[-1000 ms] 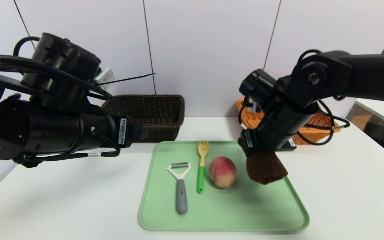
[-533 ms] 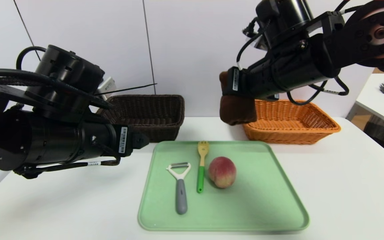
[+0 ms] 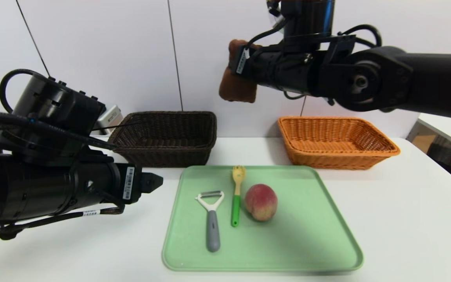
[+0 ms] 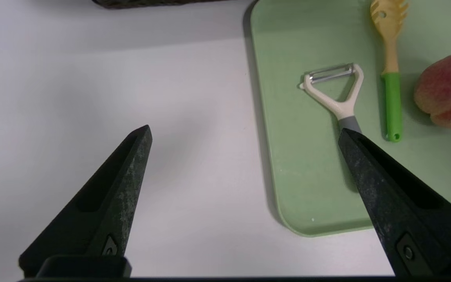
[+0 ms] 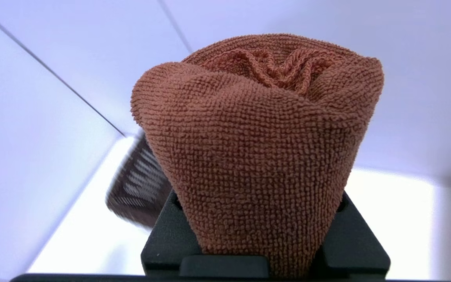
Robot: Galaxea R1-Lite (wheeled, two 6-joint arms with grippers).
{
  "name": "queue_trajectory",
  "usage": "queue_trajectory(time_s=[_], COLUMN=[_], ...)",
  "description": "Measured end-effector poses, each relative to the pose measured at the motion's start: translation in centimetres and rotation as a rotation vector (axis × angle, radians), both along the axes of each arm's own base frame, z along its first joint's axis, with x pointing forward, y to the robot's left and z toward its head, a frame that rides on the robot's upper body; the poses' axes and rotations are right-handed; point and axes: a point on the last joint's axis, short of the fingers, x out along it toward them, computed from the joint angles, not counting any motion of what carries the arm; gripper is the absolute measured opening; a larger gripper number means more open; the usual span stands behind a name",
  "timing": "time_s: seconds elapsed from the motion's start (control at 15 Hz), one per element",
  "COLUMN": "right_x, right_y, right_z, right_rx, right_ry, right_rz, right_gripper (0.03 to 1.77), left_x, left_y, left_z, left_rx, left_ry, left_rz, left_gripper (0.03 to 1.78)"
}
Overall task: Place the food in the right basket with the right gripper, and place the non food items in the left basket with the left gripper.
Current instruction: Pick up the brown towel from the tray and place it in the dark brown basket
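**Inspector:** Towel [image 3: 236,87] is clamped in your right gripper [image 3: 238,64], held high above the table [image 3: 405,219], over the gap between the two baskets. The jaws are closed on its rolled end.

**Operator:** And the left side?

**Inspector:** Your left gripper [image 4: 245,135] hangs low at near left, jaws spread wide and holding nothing, above bare table just left of the tray [image 3: 311,239].

**Operator:** What lies on the tray?

**Inspector:** You have three items in a row: peeler [image 3: 211,217] on the left, fork [image 3: 236,195] in the middle, peach [image 3: 261,202] on the right. Dark basket [image 3: 168,135] sits far left, orange basket [image 3: 337,143] far right; I see nothing inside either.
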Motion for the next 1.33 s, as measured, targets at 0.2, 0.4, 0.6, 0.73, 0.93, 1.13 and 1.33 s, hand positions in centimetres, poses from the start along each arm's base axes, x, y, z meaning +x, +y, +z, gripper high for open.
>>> queue_trajectory(time_s=[0.2, 0.4, 0.6, 0.73, 0.93, 1.13, 1.33], right_x=[1.7, 2.8, 3.8, 4.3, 5.2, 5.5, 5.9], right_y=[2.9, 5.5, 7.2, 8.1, 8.4, 8.5, 8.4], right_z=[-1.7, -4.3, -7.3, -9.1, -11.2, -11.9, -12.2], right_rx=[0.038, 0.062, 0.062, 0.06, 0.041, 0.043, 0.04], right_ry=[-0.154, -0.207, -0.205, -0.202, -0.173, -0.173, -0.17], right_rz=[0.046, 0.125, 0.166, 0.192, 0.194, 0.196, 0.206], right_gripper=[0.57, 0.57, 0.57, 0.57, 0.57, 0.57, 0.86], left_x=[-0.8, -1.1, -0.9, -0.9, -1.0, -1.0, -1.0], left_y=[0.7, 0.9, 0.8, 0.8, 0.8, 0.8, 0.8], left_z=[-1.0, -1.0, -0.7, -0.9, -0.9, -0.9, -0.9], left_rx=[0.032, 0.029, 0.001, 0.004, 0.01, 0.009, 0.01], left_ry=[0.017, 0.002, -0.035, -0.032, -0.031, -0.031, -0.031], left_rz=[0.017, 0.022, 0.023, 0.024, 0.027, 0.029, 0.028], left_gripper=[1.69, 1.69, 1.69, 1.69, 1.69, 1.69, 1.69])
